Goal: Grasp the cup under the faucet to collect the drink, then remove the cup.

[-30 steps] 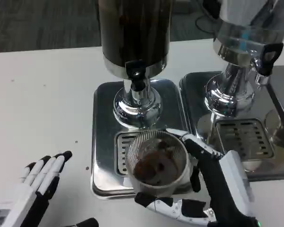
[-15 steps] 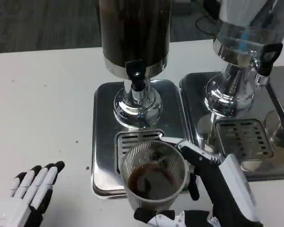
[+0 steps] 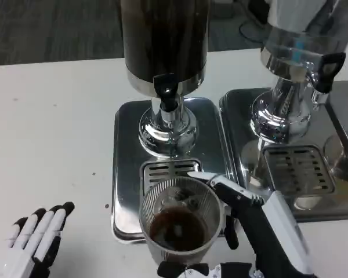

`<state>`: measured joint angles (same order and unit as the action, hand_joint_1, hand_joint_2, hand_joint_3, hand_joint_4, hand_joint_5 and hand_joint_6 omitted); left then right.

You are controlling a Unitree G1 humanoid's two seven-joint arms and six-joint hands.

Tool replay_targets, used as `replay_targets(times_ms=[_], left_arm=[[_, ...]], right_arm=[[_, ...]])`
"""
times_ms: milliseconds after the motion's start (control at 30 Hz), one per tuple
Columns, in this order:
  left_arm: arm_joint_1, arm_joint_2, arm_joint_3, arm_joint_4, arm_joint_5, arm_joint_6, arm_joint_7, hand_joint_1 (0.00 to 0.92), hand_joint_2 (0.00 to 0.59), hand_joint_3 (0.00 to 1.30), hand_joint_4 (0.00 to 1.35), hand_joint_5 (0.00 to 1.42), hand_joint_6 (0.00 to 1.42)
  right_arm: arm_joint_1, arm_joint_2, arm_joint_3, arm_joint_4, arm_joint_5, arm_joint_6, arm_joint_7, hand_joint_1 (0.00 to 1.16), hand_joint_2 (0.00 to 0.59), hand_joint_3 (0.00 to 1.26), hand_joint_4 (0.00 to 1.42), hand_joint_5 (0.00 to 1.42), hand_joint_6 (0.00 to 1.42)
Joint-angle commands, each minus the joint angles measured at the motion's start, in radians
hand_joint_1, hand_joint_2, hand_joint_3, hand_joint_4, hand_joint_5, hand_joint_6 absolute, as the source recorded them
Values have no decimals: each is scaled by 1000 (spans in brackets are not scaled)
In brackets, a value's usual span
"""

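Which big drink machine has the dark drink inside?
The left dispenser, behind the cup the right hand holds. The right dispenser looks clear.

the right hand (image 3: 252, 223) sits at the lower right, fingers wrapped around the cup (image 3: 180, 223), thumb below, holding it. the left hand (image 3: 35, 240) lies flat at the lower left, fingers straight and close together, holding nothing.
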<state>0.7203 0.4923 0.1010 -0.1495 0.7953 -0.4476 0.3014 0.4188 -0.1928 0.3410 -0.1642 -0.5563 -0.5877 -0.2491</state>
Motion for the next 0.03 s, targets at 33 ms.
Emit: replay_targets(times_ms=[33], left_arm=[[-8, -2, -8, 2, -4, 8, 0, 0, 43, 0, 0, 0, 0]], right_arm=[[1, 16, -7, -21, 29, -31, -7, 821, 242, 532, 707, 946, 1319]])
